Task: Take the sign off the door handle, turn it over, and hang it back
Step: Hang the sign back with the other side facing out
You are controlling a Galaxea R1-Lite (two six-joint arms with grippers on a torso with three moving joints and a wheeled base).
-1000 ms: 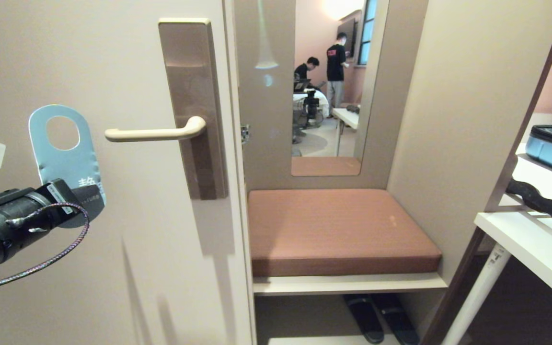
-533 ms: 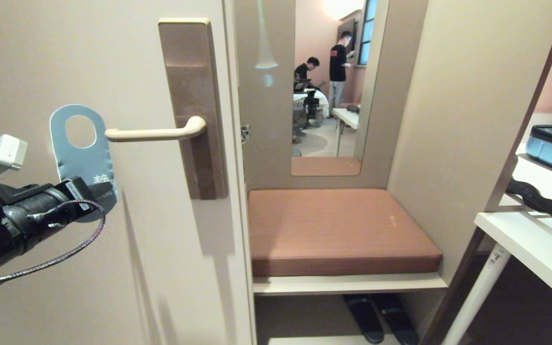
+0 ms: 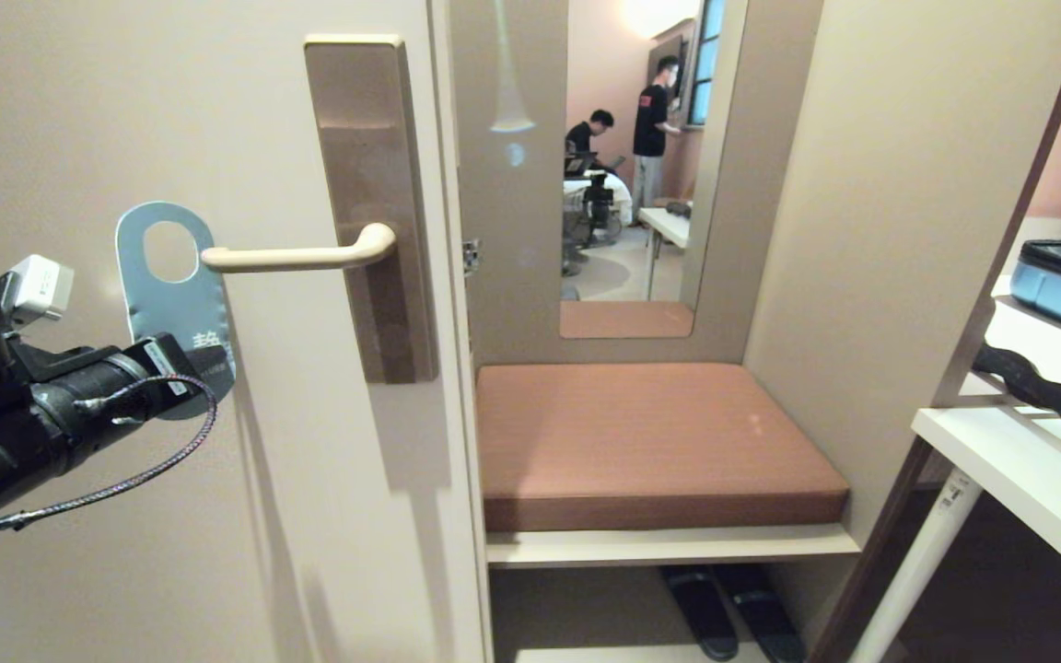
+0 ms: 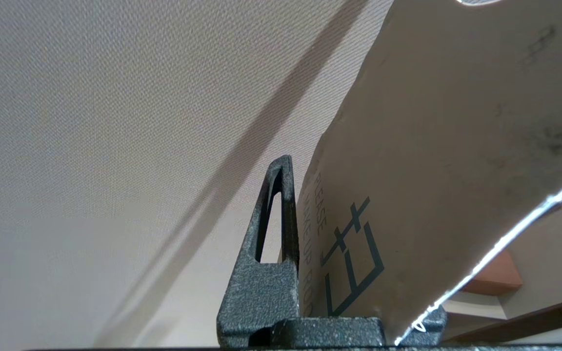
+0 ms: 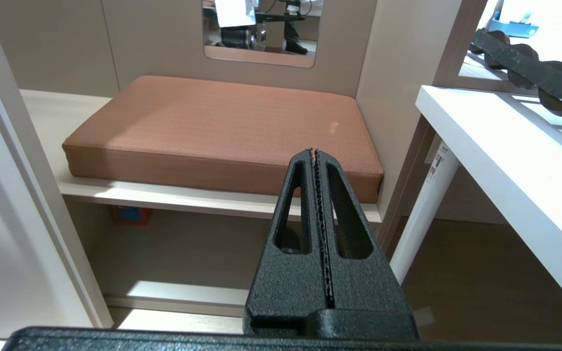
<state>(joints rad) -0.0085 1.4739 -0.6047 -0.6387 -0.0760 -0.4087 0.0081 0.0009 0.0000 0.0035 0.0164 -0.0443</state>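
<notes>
Left arm: enters the head view from the left edge, forearm near level, reaching toward the door (image 3: 79, 110). A braided cable loops under its wrist.

Left gripper (image 3: 204, 373): clamped on the lower end of the sign (image 3: 167, 304). In the wrist view only one finger (image 4: 273, 229) is plain, pressed flat to the sign's white face; the other is mostly hidden behind the card.

Sign: held upright, slightly tilted, blue face toward the head camera, white face with dark lettering toward the door. Its bottom end is covered by the gripper and only part of one white character shows. The round hole sits at the top, level with the free tip of the door handle (image 3: 300, 256), which just overlaps the sign's right edge. The tip has not entered the hole.

Door handle: cream lever, horizontal, on a tall brown plate (image 3: 369, 184).

Right gripper (image 5: 316, 161): hangs parked, fingers pressed together, holding nothing, before a brown cushion (image 5: 222, 126). It is outside the head view.

Far: a mirror (image 3: 632, 166) above the cushion shows two people, small and indistinct.
</notes>
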